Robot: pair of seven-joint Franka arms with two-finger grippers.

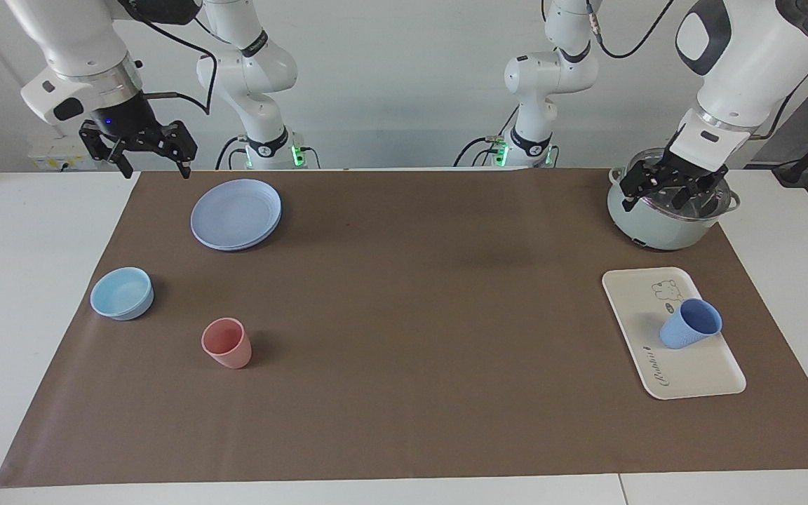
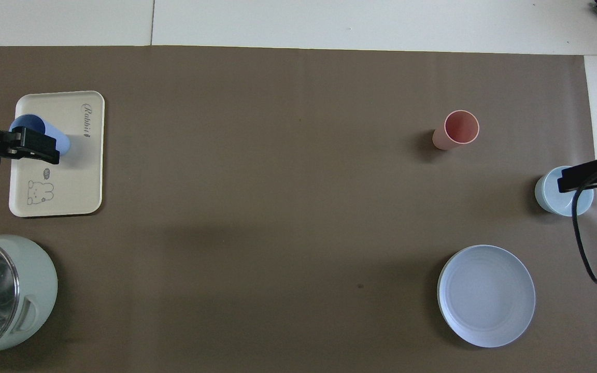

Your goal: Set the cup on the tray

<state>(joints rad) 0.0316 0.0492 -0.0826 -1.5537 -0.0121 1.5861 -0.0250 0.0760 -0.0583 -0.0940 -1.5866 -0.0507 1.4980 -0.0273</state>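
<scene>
The periwinkle-blue cup [image 1: 690, 324] stands on the cream-white tray [image 1: 684, 375] at the left arm's end of the table. My left gripper [image 1: 672, 191] is open and empty, raised in the air over the pot and tray area, well clear of the cup. In the overhead view the left gripper [image 2: 21, 147] partly covers the cup [image 2: 29, 123] on the tray [image 2: 78, 171]. My right gripper [image 1: 155, 167] is open and empty, raised over the mat's corner beside the plate; in the overhead view the right gripper [image 2: 588, 176] shows over the bowl.
A pale green pot [image 1: 656, 228] [image 2: 29, 290] stands nearer to the robots than the tray. At the right arm's end are a round blue plate [image 1: 236, 212] [image 2: 486, 295], a light-blue bowl [image 1: 122, 293] [image 2: 550, 199] and a pink cup [image 1: 227, 344] [image 2: 456, 130].
</scene>
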